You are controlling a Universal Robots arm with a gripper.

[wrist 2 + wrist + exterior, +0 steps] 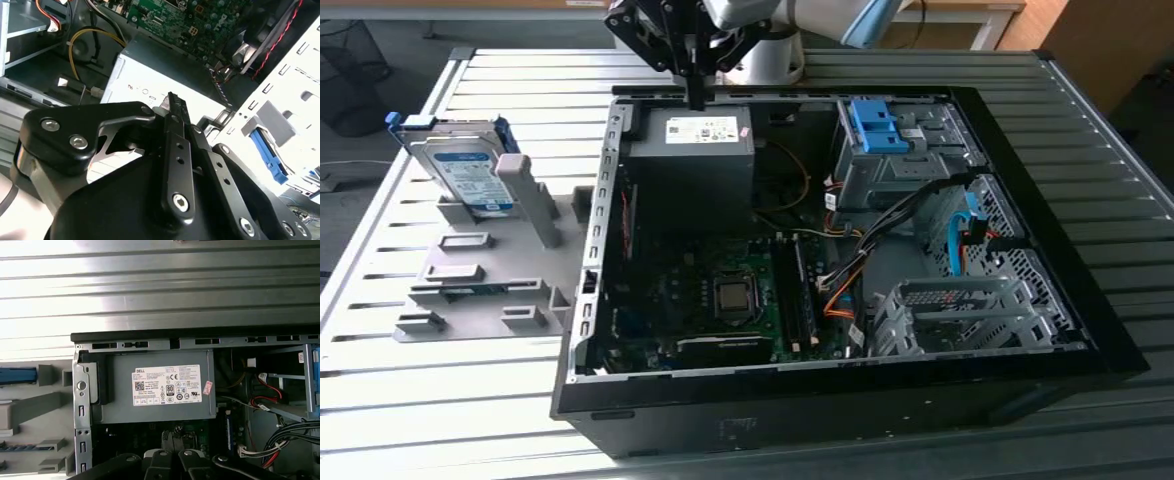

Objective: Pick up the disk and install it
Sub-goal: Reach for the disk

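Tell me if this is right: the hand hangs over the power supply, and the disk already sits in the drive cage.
Not quite. The exterior view shows the disk standing in the grey rack outside the case, on the exterior view's left. The hand does hang over the power supply.

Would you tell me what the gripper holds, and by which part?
Nothing; the black gripper is empty, and the blue-framed silver-grey rectangular disk sits in its grey stand.

The pale grey arm (pixel 781 15) has a blue joint cap (pixel 865 35), and its matte black gripper (pixel 172 100), in the second wrist view, is flat linkage bars with silver screws (pixel 180 202).
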